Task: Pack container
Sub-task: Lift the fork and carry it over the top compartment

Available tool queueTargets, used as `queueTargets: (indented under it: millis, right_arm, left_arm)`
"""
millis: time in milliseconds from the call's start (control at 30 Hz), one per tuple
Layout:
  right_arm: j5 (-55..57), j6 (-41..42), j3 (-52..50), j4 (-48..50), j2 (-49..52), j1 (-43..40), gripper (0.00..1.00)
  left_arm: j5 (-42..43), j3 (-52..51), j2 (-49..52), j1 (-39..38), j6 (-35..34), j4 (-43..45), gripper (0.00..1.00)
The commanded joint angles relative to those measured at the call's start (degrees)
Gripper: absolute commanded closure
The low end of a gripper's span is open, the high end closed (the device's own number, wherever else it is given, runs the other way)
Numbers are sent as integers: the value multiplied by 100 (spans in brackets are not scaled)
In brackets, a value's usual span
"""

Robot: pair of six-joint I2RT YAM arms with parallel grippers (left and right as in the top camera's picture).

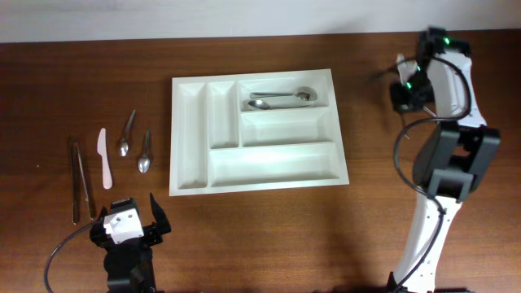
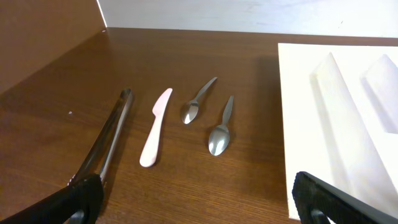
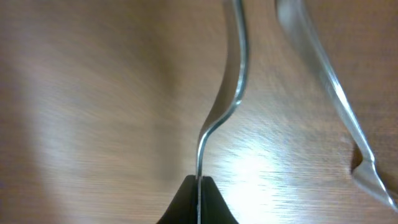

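The tray (image 1: 273,165) lies flat in the middle of the table (image 1: 366,236), its long side running left to right. Its top right compartment holds two spoons (image 1: 281,98), lying lengthwise and close together. The other four compartments show only white plastic.

Left of the tray and well apart from it, loose cutlery lies in a row. Two small spoons (image 1: 126,134) are nearest the tray, and a pale plastic knife (image 1: 104,159) lies just beside them. At the far left are two long dark metal pieces (image 1: 79,179), touching or nearly so. I cannot tell whether they are knives or tongs.

The left gripper (image 2: 196,202) sits near the front edge, just short of that row, its jaws spread wide over bare wood. From its wrist camera only the two black fingertips show, cut off at the bottom corners.

The right gripper (image 3: 199,190) is off to the right of the tray, toward the back and clear of it. Its jaws are pressed together, pinching a thin metal utensil (image 3: 227,93) seen edge-on. The utensil curves away from the fingertips and its far end runs out of the top of the frame, so I cannot tell whether it is a fork or a spoon. A second metal piece (image 3: 323,87) runs beside it, blurred and cut off at both ends. From overhead the arm's own body hides the grip.
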Motion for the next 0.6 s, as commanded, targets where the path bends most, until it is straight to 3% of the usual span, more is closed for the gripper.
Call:
queueTargets:
  millis: [0, 300, 467, 567]
  right_arm:
    - [-525, 1722, 531, -72, -46, 417, 96]
    - [-1434, 5934, 616, -66, -46, 1064, 96]
    - [-1582, 7768, 616, -96, -46, 1335, 96]
    - [-1617, 8467, 616, -111, -46, 1513, 96]
  left_arm:
    - [-81, -4, 2, 20, -55, -33, 1]
    - [-81, -4, 2, 20, -55, -33, 1]
    - [-79, -4, 2, 20, -55, -33, 1]
    - [-79, -4, 2, 20, -55, -33, 1]
